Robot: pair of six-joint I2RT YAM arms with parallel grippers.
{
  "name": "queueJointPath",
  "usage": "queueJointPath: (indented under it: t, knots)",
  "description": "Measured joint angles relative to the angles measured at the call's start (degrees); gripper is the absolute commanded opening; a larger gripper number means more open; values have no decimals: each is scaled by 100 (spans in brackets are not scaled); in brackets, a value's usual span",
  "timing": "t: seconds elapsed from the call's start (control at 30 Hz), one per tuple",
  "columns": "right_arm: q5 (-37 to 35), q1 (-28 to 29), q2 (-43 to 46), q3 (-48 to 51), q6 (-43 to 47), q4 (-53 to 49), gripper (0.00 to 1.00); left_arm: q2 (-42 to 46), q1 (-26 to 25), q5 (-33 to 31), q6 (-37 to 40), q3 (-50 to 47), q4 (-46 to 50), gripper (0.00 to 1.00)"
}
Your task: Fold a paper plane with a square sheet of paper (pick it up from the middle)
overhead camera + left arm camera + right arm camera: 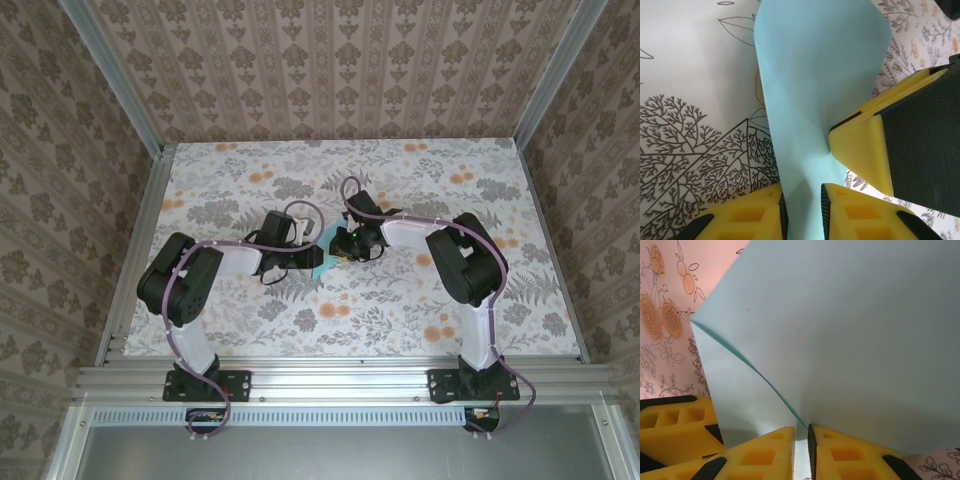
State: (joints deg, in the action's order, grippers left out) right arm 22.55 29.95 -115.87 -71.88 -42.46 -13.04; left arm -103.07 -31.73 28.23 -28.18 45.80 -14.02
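The square sheet of paper is turquoise-blue and rests between my two grippers on the middle of the table. In the left wrist view the sheet runs through the gap of my left gripper, whose yellow fingers stand apart on either side of it. A finger of the right gripper presses a crease into the sheet's right edge. In the right wrist view the sheet is bent over in a fold, and my right gripper is part open at that fold. The paper plane is not finished yet.
The floral tabletop spreads out around both arms. Patterned walls and metal rails close it in at the back and sides. The left gripper and right gripper nearly touch at the centre.
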Motion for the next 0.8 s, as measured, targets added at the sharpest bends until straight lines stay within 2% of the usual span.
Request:
queueJointPath:
  t: [0.17, 0.53, 0.67, 0.8]
  knots:
    - [-4, -9, 0, 2, 0, 0, 18, 118, -2, 87, -273, -354, -470, 23]
    - [-24, -20, -2, 2, -125, 0, 18, 319, -11, 72, -568, -807, -837, 13]
    - [24, -48, 17, 39, -208, 55, 22, 339, -63, -87, -483, -831, -828, 8]
    - [24, -138, 251, 229, -363, 118, 26, 455, -284, -468, -33, -828, -614, 6]
